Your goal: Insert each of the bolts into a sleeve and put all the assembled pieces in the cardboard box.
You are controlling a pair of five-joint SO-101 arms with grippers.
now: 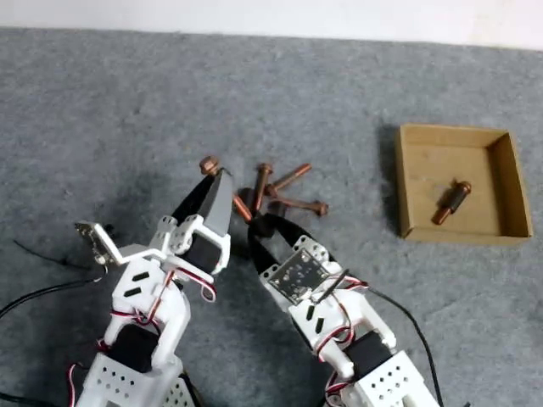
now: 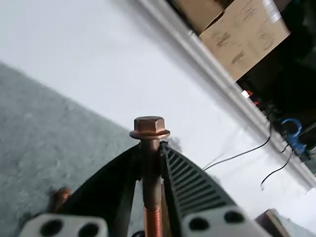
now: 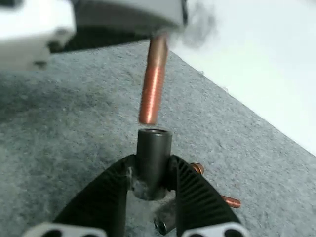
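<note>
My left gripper (image 1: pixel 219 181) (image 2: pixel 150 148) is shut on a copper bolt (image 1: pixel 209 166) (image 2: pixel 149 129), gripping the shaft just under the hex head. The bolt's threaded end (image 3: pixel 152 86) hangs tilted just above the open mouth of a dark sleeve (image 3: pixel 153 148), not touching it. My right gripper (image 1: pixel 258 225) (image 3: pixel 153 167) is shut on that sleeve and holds it upright over the carpet. Three loose bolts (image 1: pixel 288 180) lie just beyond both grippers. The cardboard box (image 1: pixel 479 182) sits at the right with one assembled piece (image 1: pixel 452 202) inside.
Grey carpet covers the table. Another dark sleeve (image 3: pixel 163 225) lies on the carpet under my right gripper, with loose bolts (image 3: pixel 230 201) beside it. A cable (image 1: pixel 38 292) trails off at the left near the arm bases.
</note>
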